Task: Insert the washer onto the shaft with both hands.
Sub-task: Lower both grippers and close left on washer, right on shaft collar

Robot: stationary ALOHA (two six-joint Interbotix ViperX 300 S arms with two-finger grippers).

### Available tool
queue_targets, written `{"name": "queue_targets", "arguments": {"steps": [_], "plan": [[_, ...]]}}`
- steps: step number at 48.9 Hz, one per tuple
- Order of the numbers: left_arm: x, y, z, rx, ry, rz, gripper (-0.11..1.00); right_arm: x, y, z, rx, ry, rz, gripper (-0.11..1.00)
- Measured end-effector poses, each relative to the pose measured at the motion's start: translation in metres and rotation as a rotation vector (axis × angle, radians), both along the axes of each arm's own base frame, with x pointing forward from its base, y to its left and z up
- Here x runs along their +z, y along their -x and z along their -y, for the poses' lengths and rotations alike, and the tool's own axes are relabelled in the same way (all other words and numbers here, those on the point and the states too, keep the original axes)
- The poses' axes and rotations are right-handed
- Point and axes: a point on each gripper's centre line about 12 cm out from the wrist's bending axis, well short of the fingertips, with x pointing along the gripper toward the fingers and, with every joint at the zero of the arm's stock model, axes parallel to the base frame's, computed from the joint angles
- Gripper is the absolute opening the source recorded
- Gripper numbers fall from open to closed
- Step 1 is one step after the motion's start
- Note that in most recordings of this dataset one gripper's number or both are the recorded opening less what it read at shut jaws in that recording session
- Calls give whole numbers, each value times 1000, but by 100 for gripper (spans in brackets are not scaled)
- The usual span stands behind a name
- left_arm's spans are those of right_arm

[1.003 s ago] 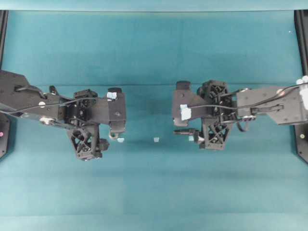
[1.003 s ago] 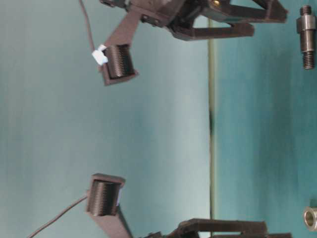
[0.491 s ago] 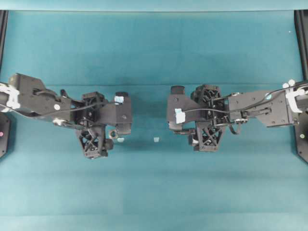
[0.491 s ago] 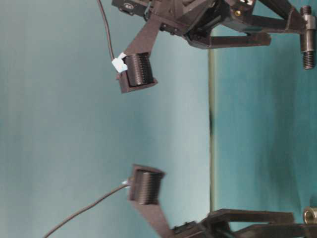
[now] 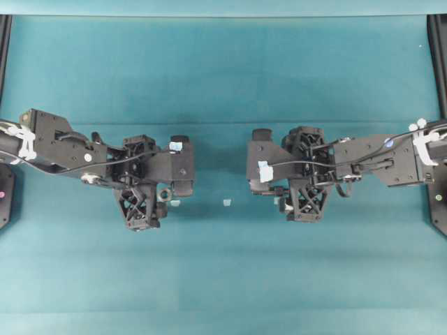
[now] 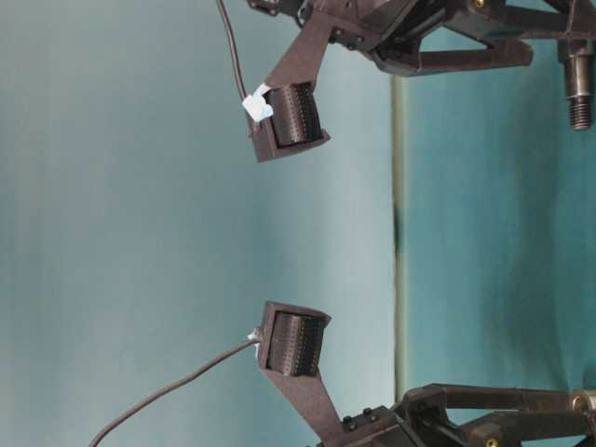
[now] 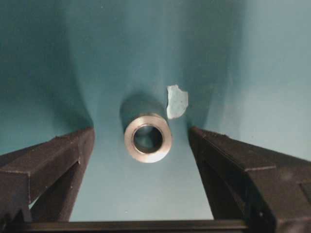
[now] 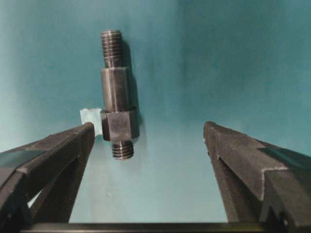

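Even, soft overhead light — no glare.
You get dim, vignetted wrist views; the washer [image 7: 147,137] casts a soft shadow; near fingers [image 8: 48,155] look blurred.

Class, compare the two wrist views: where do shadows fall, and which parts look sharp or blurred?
Left wrist view: the silvery metal ring washer is sharp, its shadow falling just above it in the picture; the near black fingers look soft. Right wrist view: the dark grey stepped metal shaft is crisp, threads readable, with a thin shadow along its right side.
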Motion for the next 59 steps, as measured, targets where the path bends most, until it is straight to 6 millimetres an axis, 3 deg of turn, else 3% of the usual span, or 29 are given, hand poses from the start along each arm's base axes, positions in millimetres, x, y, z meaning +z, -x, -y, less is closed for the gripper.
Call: {"name": "queue_targets", "arguments": {"steps": [59], "plan": [[-2,3,0,4,2,0,91,-8,-5,-13,21,-17,-1,93]]}}
